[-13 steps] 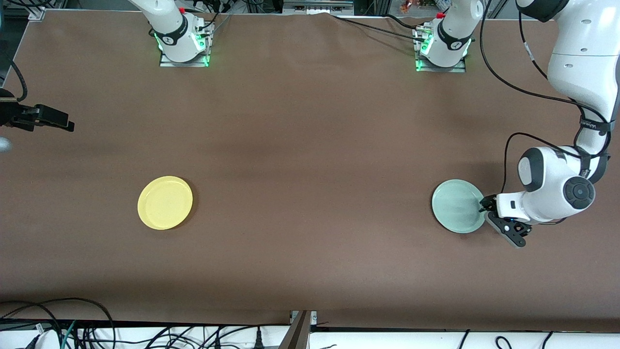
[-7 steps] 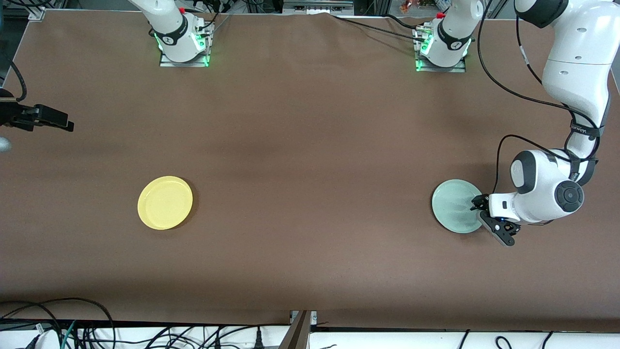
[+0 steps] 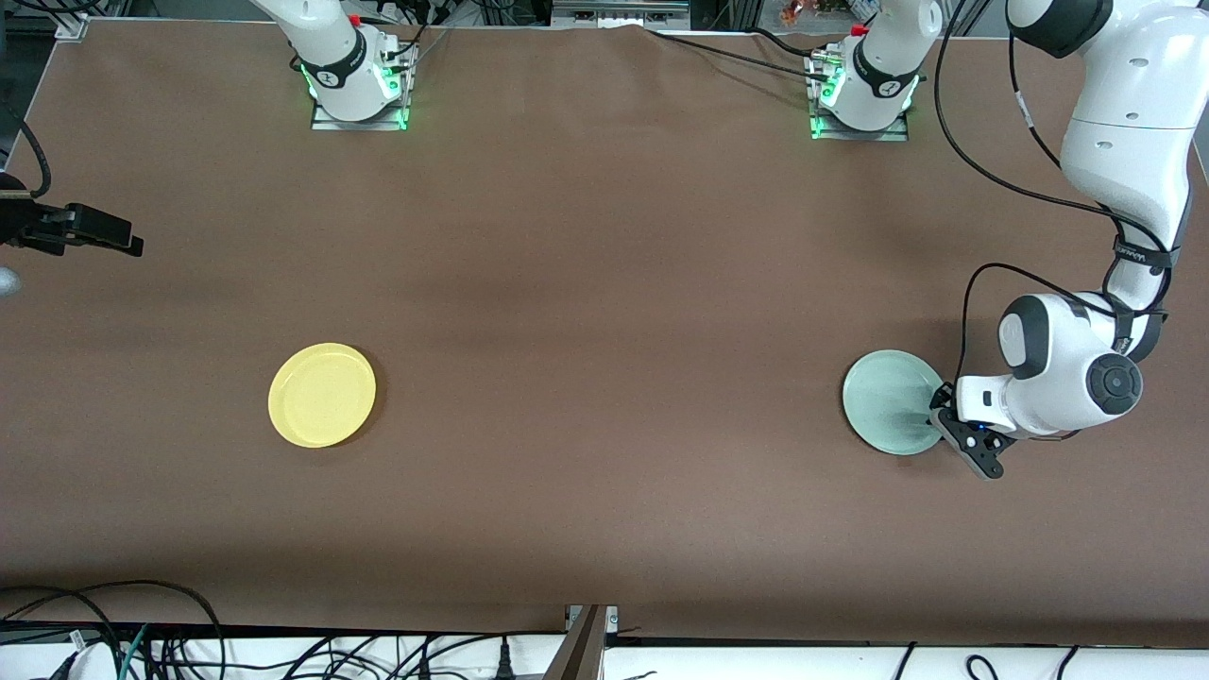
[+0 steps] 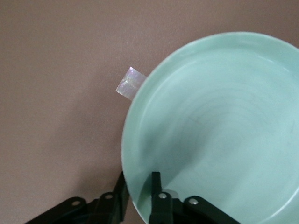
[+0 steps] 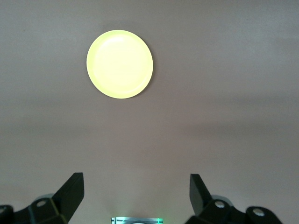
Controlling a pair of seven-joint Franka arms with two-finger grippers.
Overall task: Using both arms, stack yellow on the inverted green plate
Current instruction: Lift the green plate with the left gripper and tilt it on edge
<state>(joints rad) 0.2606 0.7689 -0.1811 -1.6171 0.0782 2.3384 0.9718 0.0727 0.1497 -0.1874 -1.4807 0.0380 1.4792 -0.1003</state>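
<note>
Yellow plate [image 3: 322,395] lies flat on the desk [image 3: 604,312], toward the right arm's end, rim up, nothing touching it; right wrist view shows it whole [image 5: 119,64] with bare brown desk [image 5: 224,121] all around. Green plate [image 3: 892,415] sits toward the left arm's end, well apart from the yellow one, at about the same distance from the front camera. It's right way up: concave face with faint concentric rings showing in the left wrist view [image 4: 219,130], so not inverted yet. Left gripper [image 3: 945,422] is down at the plate's edge on the side toward the left arm's end of the desk. Left wrist view has the gripper [image 4: 138,189] straddling the rim, one finger [image 4: 155,184] over the inside of the plate, the other outside under the lip, gap narrow and still closing on the rim, so it doesn't have hold of the plate yet. Plate looks to be resting on the desk, or barely off it; can't tell which. Small shiny iridescent patch [image 4: 130,83] on the desk just beside the plate rim, partly tucked under it. Right arm waits: right gripper [image 3: 109,234] is up over the desk edge at the right arm's end, clear of the yellow plate, fingers [image 5: 70,191] spread wide with nothing between them.
</note>
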